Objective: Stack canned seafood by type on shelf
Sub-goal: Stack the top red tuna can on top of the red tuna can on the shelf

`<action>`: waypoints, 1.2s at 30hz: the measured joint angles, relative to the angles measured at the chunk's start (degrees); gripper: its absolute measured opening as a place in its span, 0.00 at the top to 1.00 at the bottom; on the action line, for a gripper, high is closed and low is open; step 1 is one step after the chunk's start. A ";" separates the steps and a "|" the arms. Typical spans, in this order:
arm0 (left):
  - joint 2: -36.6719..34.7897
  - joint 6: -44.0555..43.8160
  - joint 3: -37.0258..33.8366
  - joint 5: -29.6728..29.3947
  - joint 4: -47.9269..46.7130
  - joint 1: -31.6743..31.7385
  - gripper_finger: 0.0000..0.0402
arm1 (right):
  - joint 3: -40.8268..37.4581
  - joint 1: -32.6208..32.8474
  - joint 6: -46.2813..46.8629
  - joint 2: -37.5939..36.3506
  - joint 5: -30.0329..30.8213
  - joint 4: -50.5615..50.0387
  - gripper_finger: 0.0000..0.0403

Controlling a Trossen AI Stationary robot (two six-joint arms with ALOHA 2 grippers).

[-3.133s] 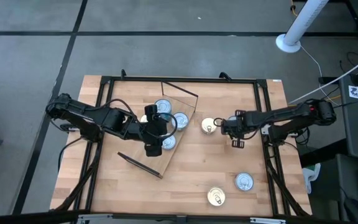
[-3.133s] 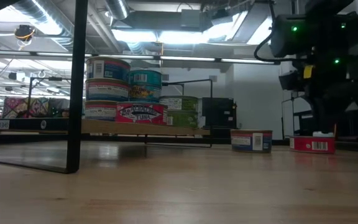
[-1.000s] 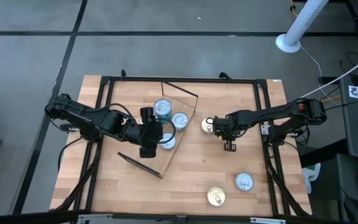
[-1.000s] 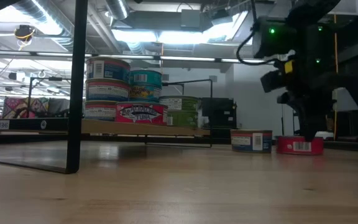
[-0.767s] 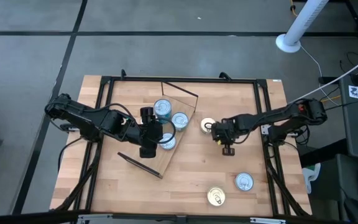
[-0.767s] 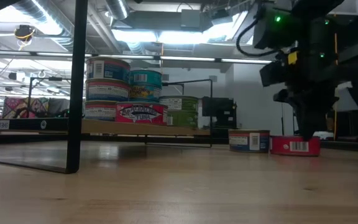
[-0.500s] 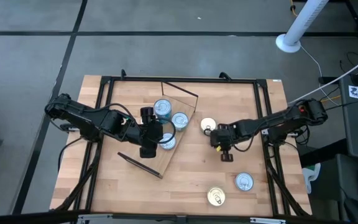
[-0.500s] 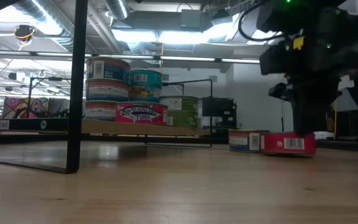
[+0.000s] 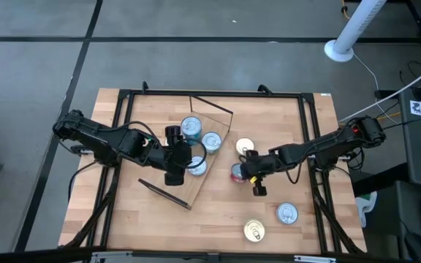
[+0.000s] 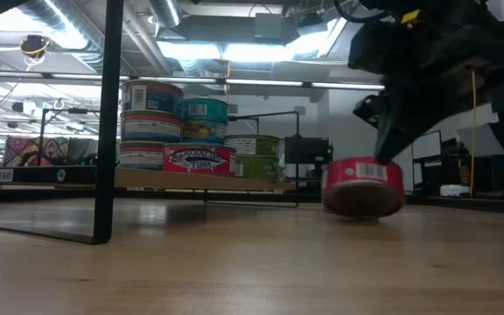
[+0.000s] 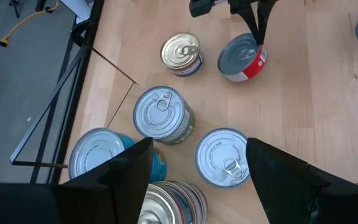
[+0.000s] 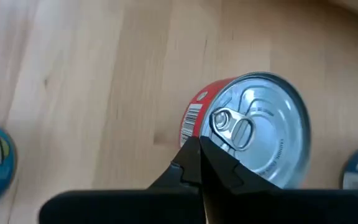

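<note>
A red-labelled can [image 12: 253, 137] with a silver pull-tab lid stands tilted on the table, right of the shelf [image 10: 199, 181]. My right gripper [image 12: 197, 146] is shut and its tips are at the can's rim. The shelf carries several stacked cans [image 10: 151, 122], silver-topped with blue labels, plus a flat red tuna tin [image 10: 198, 160]. My left gripper [image 11: 197, 180] hangs open above those cans [image 11: 163, 115] and touches none of them. My right gripper has its shut fingertips [image 12: 194, 155] on the lid's rim [image 12: 205, 134], on the side facing my right arm, near the pull tab. They slant down from the table's right. Whether the rim is pinched between them I cannot tell. The can [image 10: 363, 179] is tilted, its near bottom edge raised.
A gold-lidded can [image 9: 245, 147] stands just beyond the red can. A silver-topped can [image 9: 286, 213] and another gold-lidded can [image 9: 253, 231] sit near the front right. Dark frame bars [image 9: 210, 93] run round the tabletop. Bare wood lies in front of the shelf.
My right gripper has swung toward the table's left and near edge and tipped more steeply downward, and has closed. It has dragged the red can along the table past the gold-lidded can. The can stood flat before and is now tilted.
</note>
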 joint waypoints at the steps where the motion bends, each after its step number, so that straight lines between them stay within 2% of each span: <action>1: 0.00 0.00 0.00 0.01 0.00 0.00 0.37 | 0.00 0.00 -0.19 0.00 0.00 0.74 1.00; 11: 0.00 -0.07 0.00 0.00 -0.01 0.00 0.37 | 0.00 0.00 -1.53 -0.02 0.02 6.33 1.00; 29: 0.02 -0.80 0.00 0.02 0.25 0.00 0.37 | 0.02 0.00 -2.90 -0.09 0.04 8.91 1.00; 36: 0.97 -2.74 -0.24 0.01 8.51 0.00 0.37 | 0.02 0.00 -2.90 -0.09 0.04 8.69 1.00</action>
